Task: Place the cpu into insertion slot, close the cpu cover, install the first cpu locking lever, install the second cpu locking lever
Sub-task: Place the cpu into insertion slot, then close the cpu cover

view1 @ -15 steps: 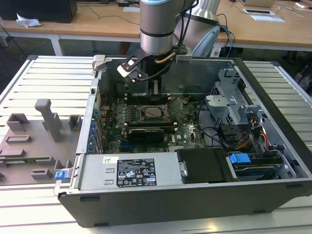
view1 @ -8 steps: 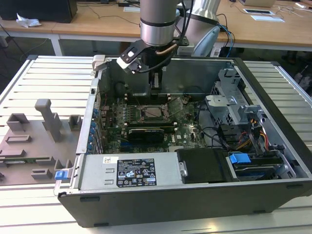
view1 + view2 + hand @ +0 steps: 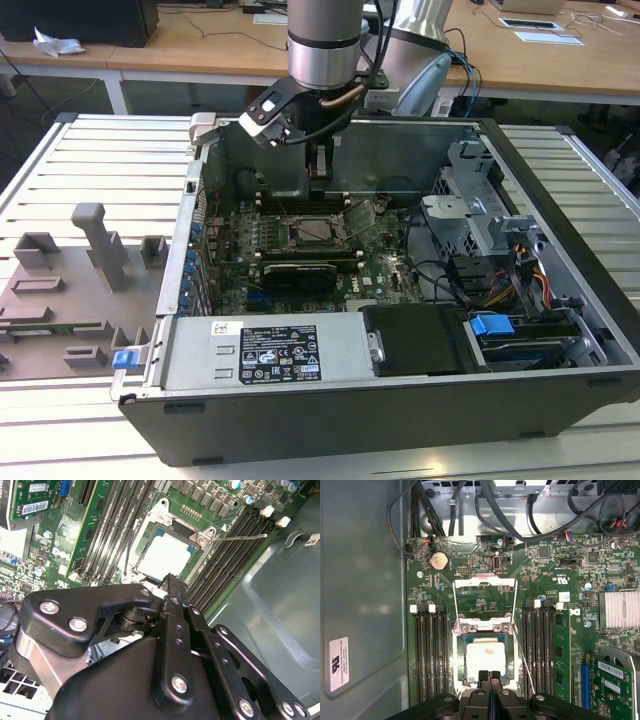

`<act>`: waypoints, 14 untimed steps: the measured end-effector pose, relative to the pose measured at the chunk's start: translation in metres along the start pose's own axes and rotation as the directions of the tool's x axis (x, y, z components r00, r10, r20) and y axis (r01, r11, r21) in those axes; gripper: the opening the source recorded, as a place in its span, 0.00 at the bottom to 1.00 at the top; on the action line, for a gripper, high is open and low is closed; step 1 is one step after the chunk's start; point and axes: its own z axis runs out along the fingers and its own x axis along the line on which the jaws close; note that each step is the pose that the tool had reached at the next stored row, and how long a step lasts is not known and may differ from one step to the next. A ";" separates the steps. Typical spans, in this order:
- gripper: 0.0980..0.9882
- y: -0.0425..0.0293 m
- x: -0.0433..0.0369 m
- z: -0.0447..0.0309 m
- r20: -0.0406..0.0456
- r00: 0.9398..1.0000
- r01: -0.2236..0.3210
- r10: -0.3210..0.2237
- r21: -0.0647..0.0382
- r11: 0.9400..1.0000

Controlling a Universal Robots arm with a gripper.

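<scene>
The pale square cpu lies flat in the insertion slot, ringed by the slot's silver rim; the second wrist view shows the same cpu there. The cpu cover, a thin silver frame, stands swung open on the far side of the slot. One thin wire locking lever sticks out loose beside the slot, and a locking lever shows again in the second wrist view. My gripper hovers at the slot's near edge, fingers shut together and holding nothing. From outside, the gripper hangs just above the slot.
Black memory slots run along both sides of the socket. A green card and a heatsink sit close by. Cables cross the case's far end. The grey case wall stands close. A grey fixture tray lies outside the case.
</scene>
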 end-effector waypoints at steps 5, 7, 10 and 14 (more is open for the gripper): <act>0.01 0.0000 0.0000 -0.0001 0.000 1.000 0.000 0.000 0.000 1.000; 0.01 0.0040 0.0001 0.0001 0.000 1.000 0.000 0.000 0.000 1.000; 0.01 0.0182 0.0004 0.0005 0.000 1.000 0.000 0.000 0.003 1.000; 0.01 0.0276 0.0006 -0.0022 0.001 1.000 0.000 0.000 0.005 1.000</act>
